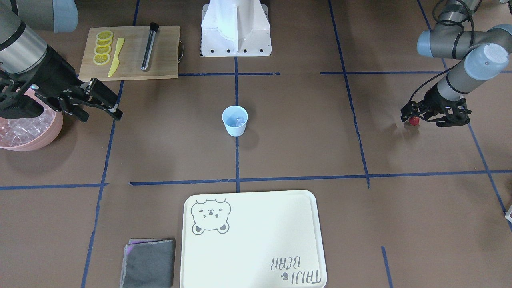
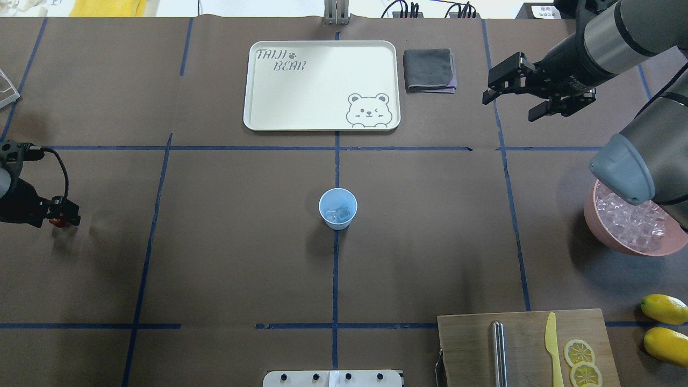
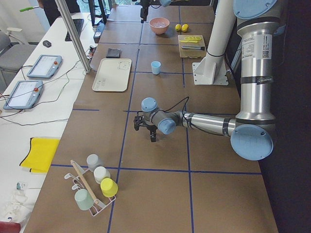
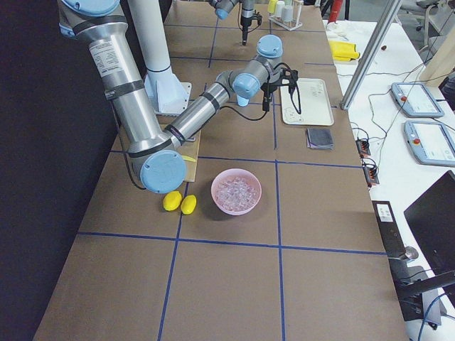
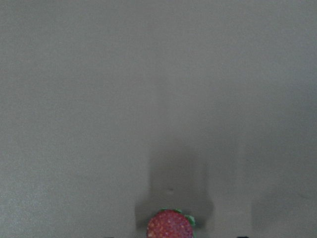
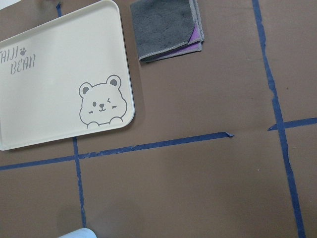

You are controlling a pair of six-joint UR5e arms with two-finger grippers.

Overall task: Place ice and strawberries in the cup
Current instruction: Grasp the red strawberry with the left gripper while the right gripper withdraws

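The pale-blue cup (image 2: 338, 209) stands upright at the table's centre, also in the front view (image 1: 235, 122), with a few ice cubes (image 2: 337, 215) inside. More ice (image 2: 629, 217) fills the pink bowl (image 2: 623, 248). My left gripper (image 2: 59, 219) is low at the table's far left, still mostly open and closing around the small red strawberry (image 1: 414, 121), which shows at the bottom of the left wrist view (image 5: 170, 225). My right gripper (image 2: 508, 107) is open and empty, hovering above the table between the bowl and the grey cloth.
A cream bear tray (image 2: 322, 86) and a folded grey cloth (image 2: 430, 70) lie on the far side. A wooden board (image 2: 527, 349) holds lemon slices, a yellow knife and a metal rod. Two lemons (image 2: 664, 309) lie beside it.
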